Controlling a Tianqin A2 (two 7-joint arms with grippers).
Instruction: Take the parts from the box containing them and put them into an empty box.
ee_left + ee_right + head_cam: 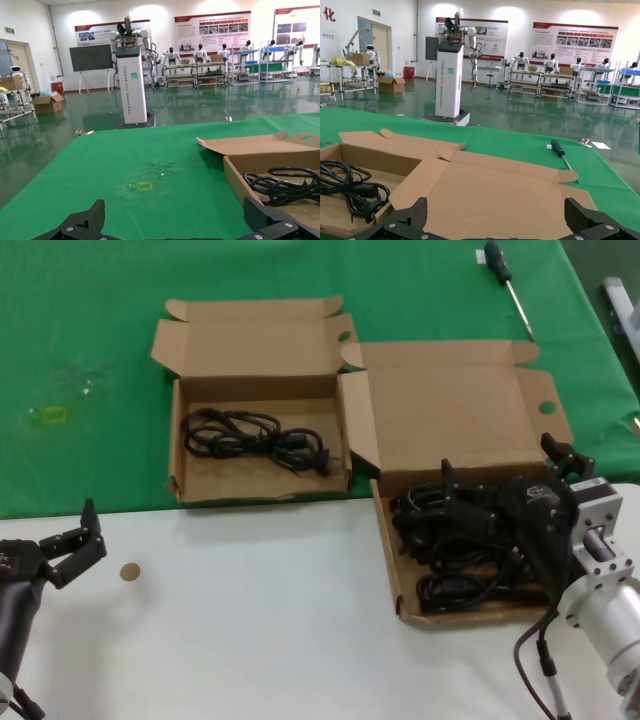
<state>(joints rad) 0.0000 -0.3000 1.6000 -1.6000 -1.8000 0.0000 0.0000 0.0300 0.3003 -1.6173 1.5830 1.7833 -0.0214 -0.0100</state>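
The larger box (386,540), with a wide lid (450,410), holds several black cord bundles (450,585). My right gripper (500,458) hangs over this box with its jaws wide open and empty. In the right wrist view the gripper (497,220) faces the lid (495,195). The smaller box (260,485) to the left holds one cord bundle (255,435), which also shows in the left wrist view (285,185) and the right wrist view (350,192). My left gripper (68,535) is open and empty at the near left over the white table; it shows in the left wrist view (175,225).
A black-handled screwdriver (505,280) lies on the green cloth (90,360) at the far right, also seen in the right wrist view (557,148). A small brown disc (129,572) lies on the white table (250,620) near my left gripper.
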